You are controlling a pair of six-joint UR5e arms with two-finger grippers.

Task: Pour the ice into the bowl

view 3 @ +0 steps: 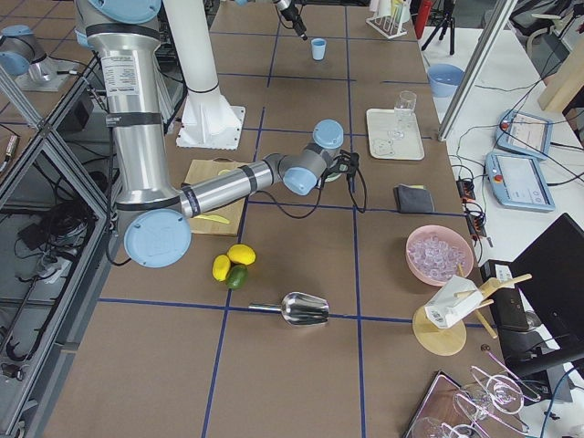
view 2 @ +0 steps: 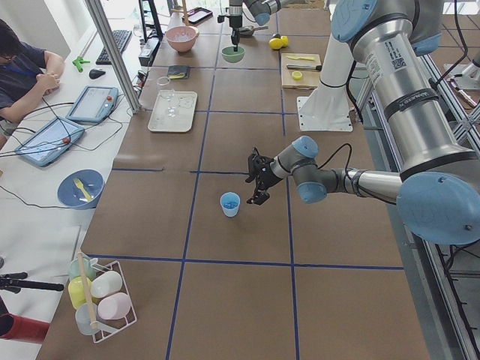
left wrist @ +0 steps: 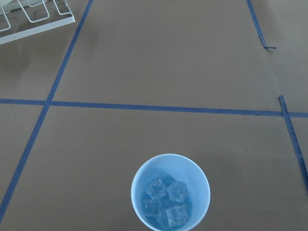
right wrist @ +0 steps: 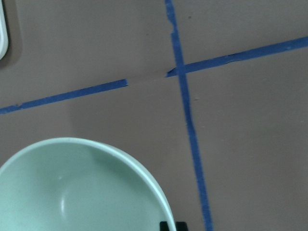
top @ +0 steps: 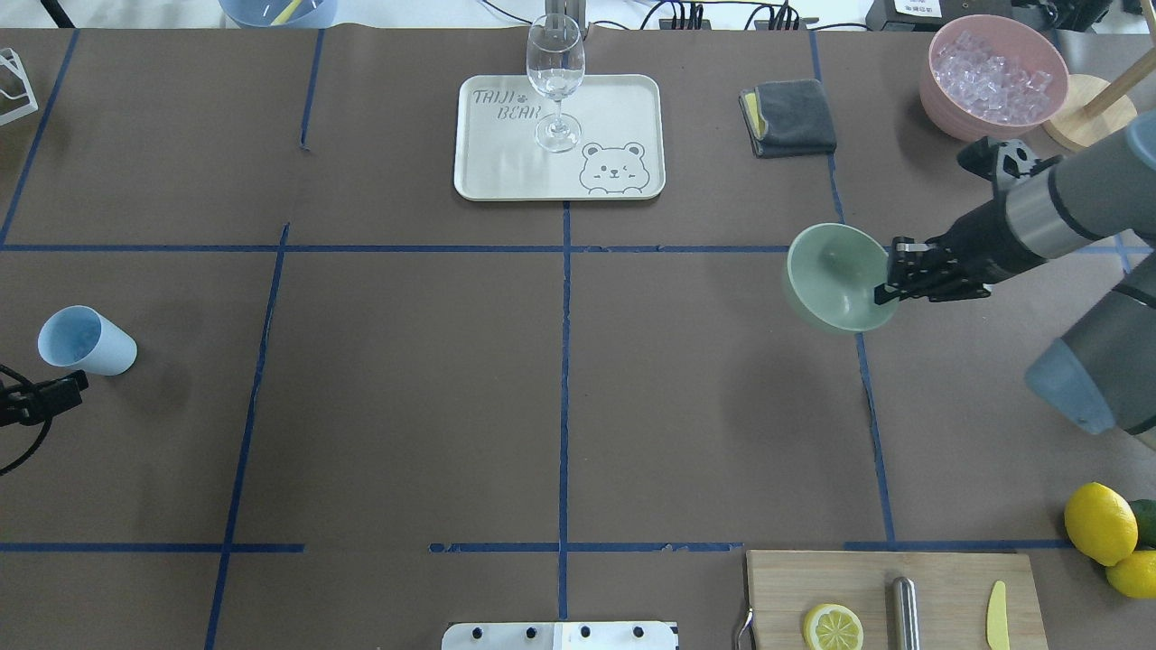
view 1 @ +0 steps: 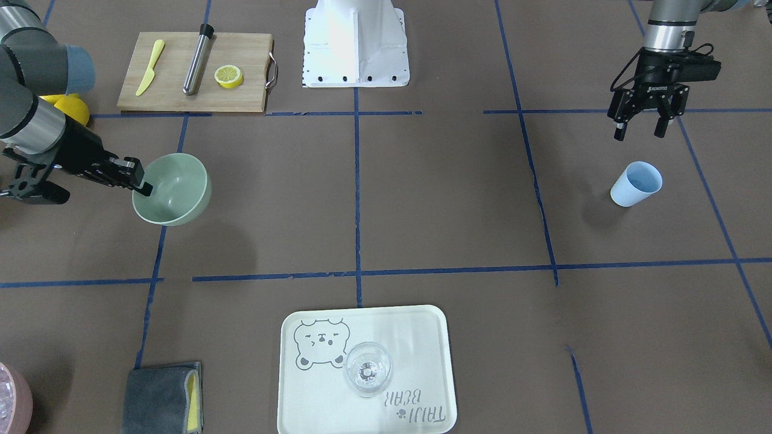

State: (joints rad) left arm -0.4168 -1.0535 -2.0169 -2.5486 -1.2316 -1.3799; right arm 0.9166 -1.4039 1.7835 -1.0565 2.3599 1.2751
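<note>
**Bowl gripped by the rim, ice in the cup**

The brown worktop (top: 406, 406), crossed by blue tape lines, carries everything; places below are given from the pale tray (top: 632, 108) with the bear print, which lies at the far edge from the robot, near the middle.

A wooden cutting board (top: 813, 578) lies at the robot's own edge, well apart from the tray and to its right. A pink container (top: 948, 113) heaped with clear cubes stands well to the right of the tray, along the same far edge.

The mint-green bowl (top: 835, 275) is to the right of the tray and somewhat nearer the robot. It is tilted, and its shadow falls apart from it on the worktop. The right claw (top: 890, 284) is clamped on its rim, one finger inside and one outside.

The left claw (view 1: 639, 134) hangs far to the left of the tray and nearer the robot, its fingers spread wide and nothing between them.

A folded grey cloth (top: 795, 117) lies just right of the tray, between it and the pink container. The blue cup (view 1: 636, 184) stands far left of the tray, near the left claw and apart from it. A wine glass (top: 555, 68) stands upright on the tray. A lemon slice (top: 833, 626) lies on the cutting board.

The ice (left wrist: 167, 202), four small cubes, sits at the bottom of the blue cup.
</note>
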